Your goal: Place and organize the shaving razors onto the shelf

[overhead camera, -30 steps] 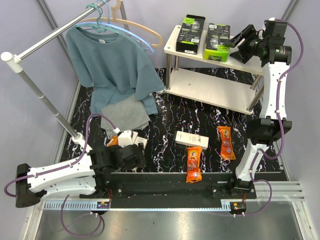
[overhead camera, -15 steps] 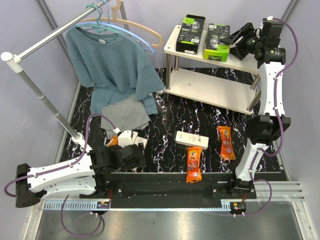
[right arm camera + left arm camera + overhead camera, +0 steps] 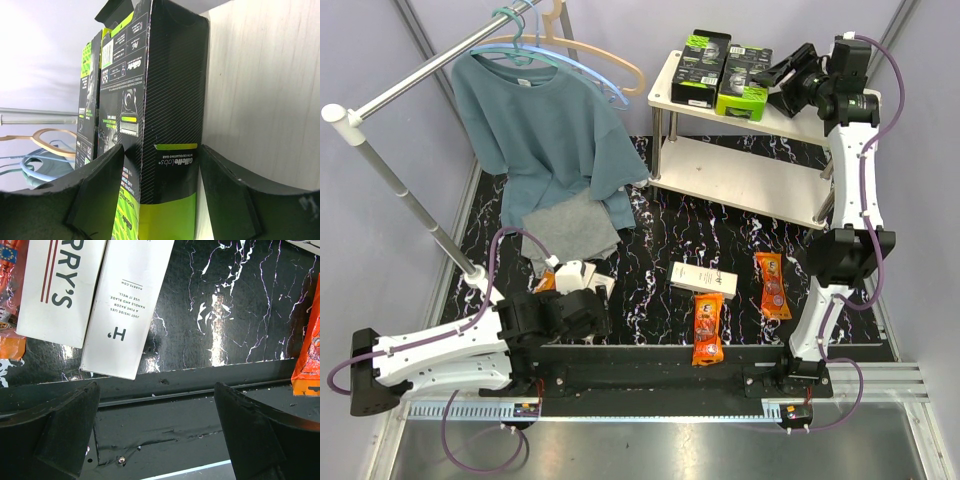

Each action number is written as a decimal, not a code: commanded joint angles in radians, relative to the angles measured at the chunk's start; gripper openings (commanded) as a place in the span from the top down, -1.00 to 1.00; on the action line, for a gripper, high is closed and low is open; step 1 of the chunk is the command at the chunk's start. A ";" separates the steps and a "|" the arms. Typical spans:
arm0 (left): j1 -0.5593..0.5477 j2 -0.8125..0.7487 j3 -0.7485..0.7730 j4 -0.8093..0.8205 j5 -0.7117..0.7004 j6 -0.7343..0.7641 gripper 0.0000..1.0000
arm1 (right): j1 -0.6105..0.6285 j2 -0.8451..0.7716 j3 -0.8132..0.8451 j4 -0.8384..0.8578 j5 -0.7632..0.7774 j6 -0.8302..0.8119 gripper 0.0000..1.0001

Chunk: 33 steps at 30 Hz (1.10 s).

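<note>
On the shelf's top board [image 3: 800, 120] one black-and-lime razor box [image 3: 703, 65] lies flat. A second one [image 3: 743, 80] sits right beside it, and my right gripper [image 3: 775, 78] is shut on its end. The right wrist view shows that box [image 3: 170, 100] pressed between both fingers [image 3: 100, 195], resting on the cream board [image 3: 260, 85]. Down on the marbled mat lie a white razor box [image 3: 703, 278] and two orange blister packs [image 3: 708, 328] [image 3: 771, 285]. My left gripper [image 3: 157, 430] hangs open and holds nothing, just short of two white HARRY'S boxes [image 3: 65, 285] [image 3: 127, 305].
A metal clothes rail [image 3: 410, 80] with hangers [image 3: 585, 60] and a teal shirt [image 3: 545, 120] fills the back left. A folded grey cloth [image 3: 570, 232] lies below the shirt. The shelf's lower board [image 3: 740, 180] is bare. An orange pack [image 3: 307, 350] lies at the left wrist view's right edge.
My right gripper has moved left along the top board with the lime-green box, bringing it up beside the other box. The left arm has not moved.
</note>
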 commanded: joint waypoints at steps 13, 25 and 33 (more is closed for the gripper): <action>-0.006 -0.018 -0.002 0.031 -0.004 0.000 -0.98 | 0.057 0.011 -0.001 0.013 0.083 0.010 -0.47; -0.006 -0.042 -0.016 0.031 -0.004 -0.007 -0.98 | 0.055 -0.164 -0.064 0.020 0.224 -0.047 -0.99; -0.006 -0.041 -0.013 0.030 -0.007 -0.003 -0.98 | 0.055 -0.285 -0.110 0.054 0.223 -0.085 -0.99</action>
